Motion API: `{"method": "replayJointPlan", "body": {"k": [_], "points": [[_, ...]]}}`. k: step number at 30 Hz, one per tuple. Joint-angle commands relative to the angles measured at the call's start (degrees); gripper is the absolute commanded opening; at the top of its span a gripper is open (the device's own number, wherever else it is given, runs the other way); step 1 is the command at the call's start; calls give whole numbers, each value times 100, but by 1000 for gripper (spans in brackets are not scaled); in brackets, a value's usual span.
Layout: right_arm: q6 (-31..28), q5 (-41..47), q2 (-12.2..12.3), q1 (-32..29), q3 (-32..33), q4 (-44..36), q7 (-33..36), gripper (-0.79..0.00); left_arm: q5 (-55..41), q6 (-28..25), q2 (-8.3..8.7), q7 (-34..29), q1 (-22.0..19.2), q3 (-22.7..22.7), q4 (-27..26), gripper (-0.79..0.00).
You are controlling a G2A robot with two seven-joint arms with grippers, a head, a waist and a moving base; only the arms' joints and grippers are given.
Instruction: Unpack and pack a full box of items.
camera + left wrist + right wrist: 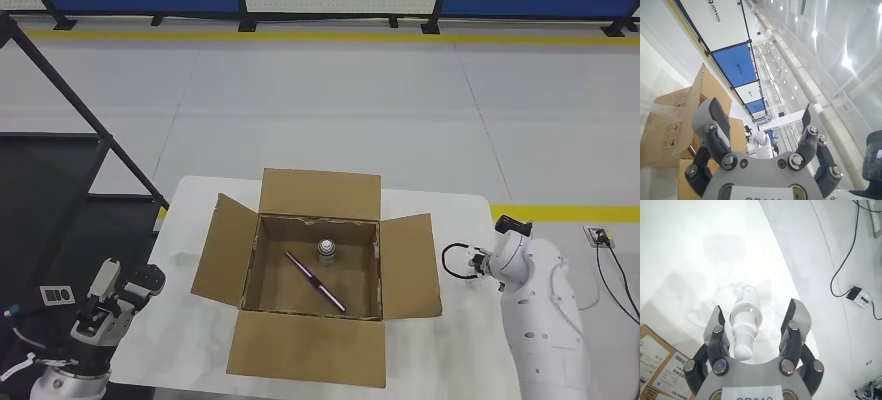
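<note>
One cardboard box [306,352] sits mid-bench with its four flaps folded outward. Two things are inside: a slim purplish stick [316,281] lying slantwise on the floor of the box, and one small capped bottle [326,252] upright near the far wall. Right of the box, near the edge of the smooth white bench [696,256], one white cylindrical spray bottle [746,306] stands upright between the spread fingers of the right tool [755,308], which are not pinching it. The left tool [761,105] is beside the box's left flap, spread wide, empty and pointing upward.
</note>
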Motion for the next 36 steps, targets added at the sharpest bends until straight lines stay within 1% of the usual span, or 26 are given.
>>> {"method": "replayJointPlan", "body": {"k": [1,6,10,13,16,17,19,23,26,28,30,33,36], "points": [[-20,49,1,-18,7,-1,-66,-785,0,0,0,0,0,0,0,0],[-38,180,-1,-167,11,-248,-248,-785,0,0,0,0,0,0,0,0],[-63,262,-10,-423,-36,-849,-329,-785,0,0,0,0,0,0,0,0],[-103,362,-26,-758,-120,-1697,-420,-785,0,0,0,0,0,0,0,0],[-209,464,-45,-1244,-265,-2873,-585,-785,0,0,0,0,0,0,0,0],[-342,588,-50,-1437,-311,-3311,-689,-785,0,0,0,0,0,0,0,0],[-326,456,-50,-1790,-370,-4024,-810,-785,0,0,0,0,0,0,0,0],[-718,506,-52,-2262,-658,-5287,-1109,-785,0,0,0,0,0,0,0,0],[-1137,595,-51,-2486,-957,-5899,-1486,-785,0,0,0,0,0,0,0,0],[-1548,568,-42,-2545,-1242,-6090,-1633,-785,0,0,0,0,0,0,0,0],[-2053,562,-31,-2430,-1555,-6070,-1575,-785,0,0,0,0,0,0,0,0],[-2685,698,-38,-1939,-2015,-5676,-1250,-785,0,0,0,0,0,0,0,0],[-3082,889,-83,-1258,-2538,-5040,-859,-785,0,0,0,0,0,0,0,0]]}}
